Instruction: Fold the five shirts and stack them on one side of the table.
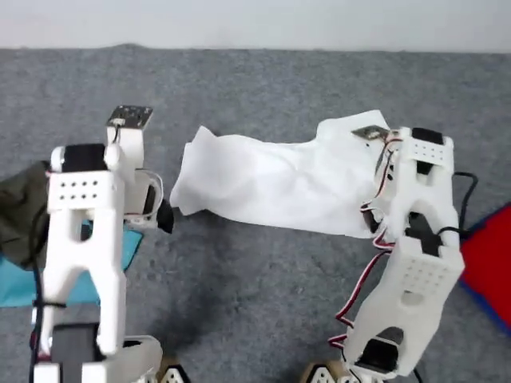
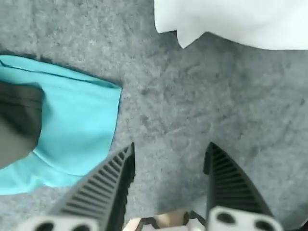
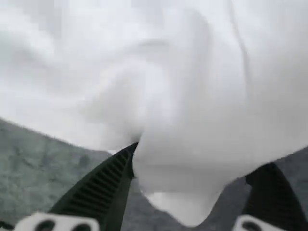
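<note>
The left gripper (image 2: pixel 171 147) is hanging over the bare grey table cover (image 2: pixel 202 101). Its 2 fingers (image 2: pixel 108 185) are spreading partly apart, gripping nothing and touching nothing. The right gripper (image 3: pixel 202 156) is standing wide open. Its 2 fingers (image 3: pixel 103 185) are sitting on either side of a drooping edge of the white shirt (image 3: pixel 192 86). The cloth is sagging into the gap and appears to be meeting the tip of 1 finger, but nothing is pinching it.

From the high view, the white shirt (image 1: pixel 271 179) is lying rumpled at the centre of the table, stretching from 9 o'clock to 3 o'clock. The left arm (image 1: pixel 80 223) is standing at its 9 o'clock end, with the gripper just beside the shirt's 8 o'clock corner. The right arm (image 1: pixel 415 263) is leaning over the 3 o'clock end. At the table's 9 o'clock edge a dark olive shirt (image 1: pixel 20 211) is lying on a teal shirt (image 1: pixel 16 283), and at the 4 o'clock edge a red shirt (image 1: pixel 487 255) is lying well apart from the others.

The wrist views are giving the finger spread close up. The left one is also showing the teal shirt's corner near the gripper, the dark olive shirt resting on it, and a white shirt corner across a stretch of grey. The high view is adding the red shirt and the white shirt's whole outline.
</note>
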Controlling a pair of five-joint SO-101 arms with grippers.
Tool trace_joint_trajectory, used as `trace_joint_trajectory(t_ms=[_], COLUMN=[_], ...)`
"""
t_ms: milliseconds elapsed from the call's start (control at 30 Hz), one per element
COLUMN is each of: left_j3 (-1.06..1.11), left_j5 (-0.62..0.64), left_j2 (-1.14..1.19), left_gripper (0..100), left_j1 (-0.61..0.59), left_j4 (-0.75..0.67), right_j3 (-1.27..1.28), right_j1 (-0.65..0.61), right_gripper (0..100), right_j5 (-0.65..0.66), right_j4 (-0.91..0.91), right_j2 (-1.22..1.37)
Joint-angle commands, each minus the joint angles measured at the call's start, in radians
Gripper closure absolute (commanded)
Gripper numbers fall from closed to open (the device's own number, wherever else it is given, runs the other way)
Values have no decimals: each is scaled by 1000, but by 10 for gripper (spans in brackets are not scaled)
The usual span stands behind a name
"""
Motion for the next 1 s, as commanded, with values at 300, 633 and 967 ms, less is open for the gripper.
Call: trace_joint_trajectory(t_ms=[300,633,967], left_j3=[139,142,142], left_j5=[-17,-15,-15], left_j2=[-146,-146,-146], left_gripper=[772,772,772], left_j1=[3,-5,-3], left_j4=[31,31,31], right_j3=[-6,-6,0], right_j1=[30,28,122], right_gripper=[868,987,990], right_j5=[72,74,166], right_j4=[-27,97,274], right_j2=[41,38,-125])
